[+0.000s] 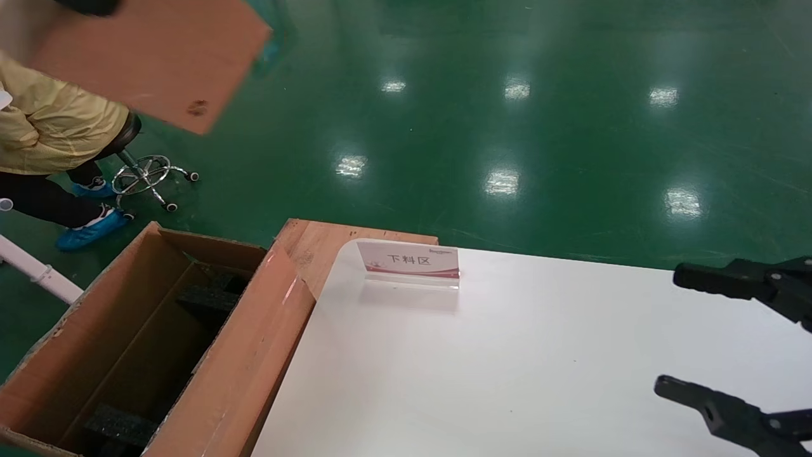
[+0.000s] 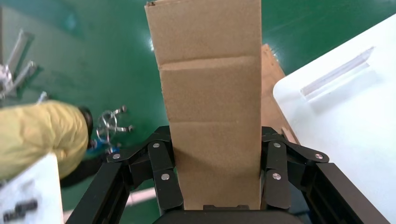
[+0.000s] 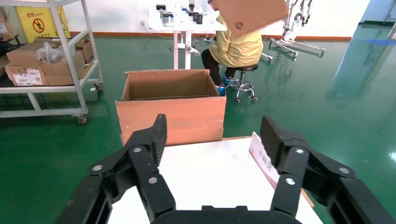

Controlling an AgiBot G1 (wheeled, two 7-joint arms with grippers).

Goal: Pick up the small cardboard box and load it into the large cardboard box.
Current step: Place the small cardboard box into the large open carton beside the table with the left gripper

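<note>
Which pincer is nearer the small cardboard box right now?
Left. The left pincer is shut on the small cardboard box, holding it raised beyond the large cardboard box. The right pincer hangs open over the white table, far from it.

small cardboard box (image 1: pixel 152 57): 1 | large cardboard box (image 1: pixel 254 355): 1 | sign (image 1: pixel 409 259): 1 | stool (image 1: pixel 143 168): 1

Left pincer (image 2: pixel 215 184): raised high on the robot's left side, fingers (image 2: pixel 163 175) pressed against both sides of the small cardboard box (image 2: pixel 210 93).
Left arm: only a dark sliver shows at the top corner of the head view, above that box.
Right pincer (image 1: pixel 701 339): low on the right, over the counter (image 1: pixel 507 368), level.
Right fingers (image 3: pixel 149 149): spread wide, nothing between them.
</note>
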